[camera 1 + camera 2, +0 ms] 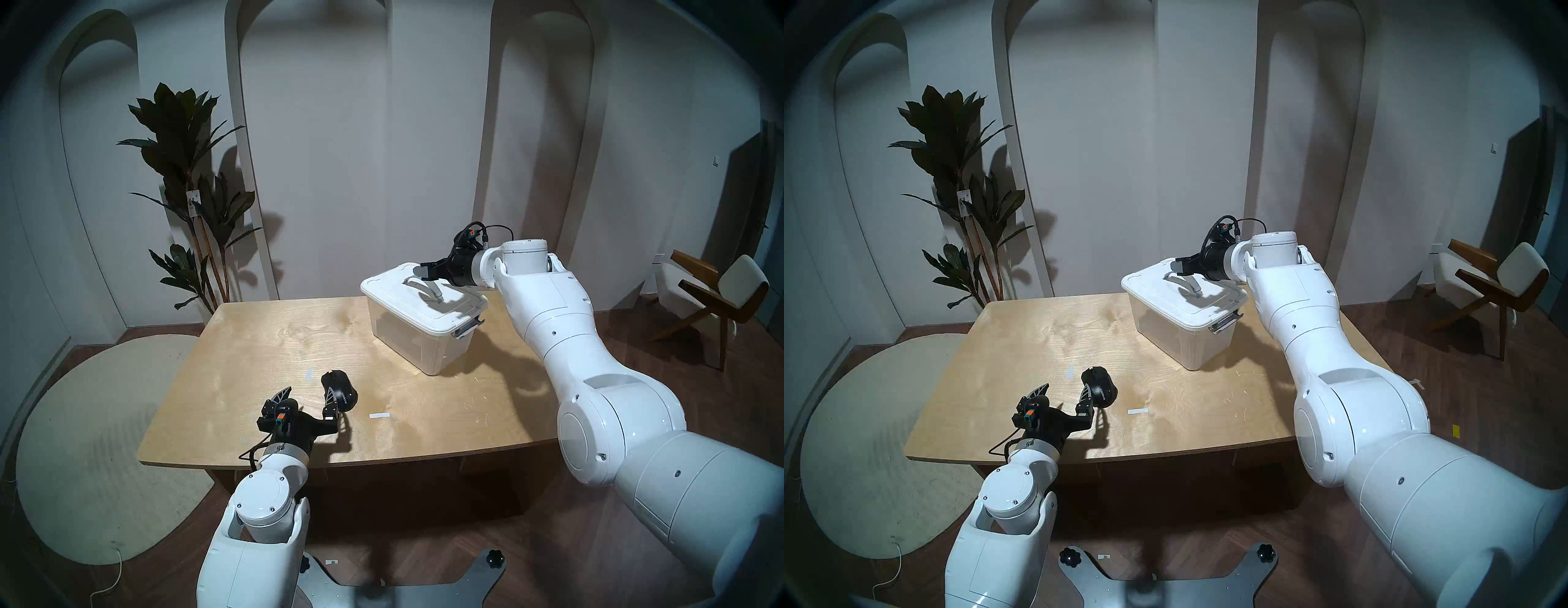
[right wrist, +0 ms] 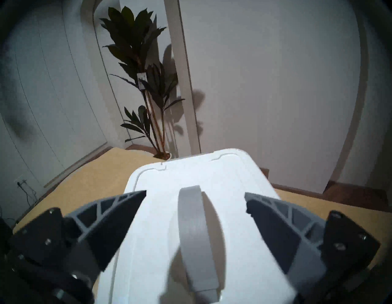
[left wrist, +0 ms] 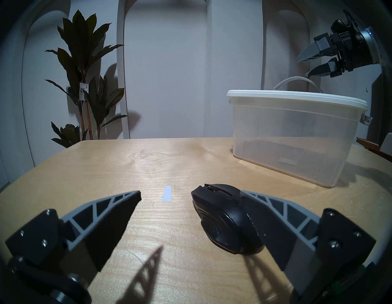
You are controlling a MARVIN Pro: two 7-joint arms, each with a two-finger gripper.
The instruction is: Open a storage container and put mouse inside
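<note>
While your right gripper (image 2: 195, 194) hangs over the storage container (image 1: 407, 335) at upper right of the head view, its fingers stand spread on either side of the grey handle (image 2: 193, 223), not pinching it. That straddle looks set for a grab on the arch, since the white lid (image 2: 233, 180) sits on the bin. So the opening step is not done. Down at lower centre, your left gripper (image 1: 307, 388) waits low over the tabletop (image 1: 254, 339), fingers spread wide. The mouse (image 1: 339, 388) lies on the wood below and beyond the tip of the right-hand finger. That puts it close by for a pinch once the bin is open.
</note>
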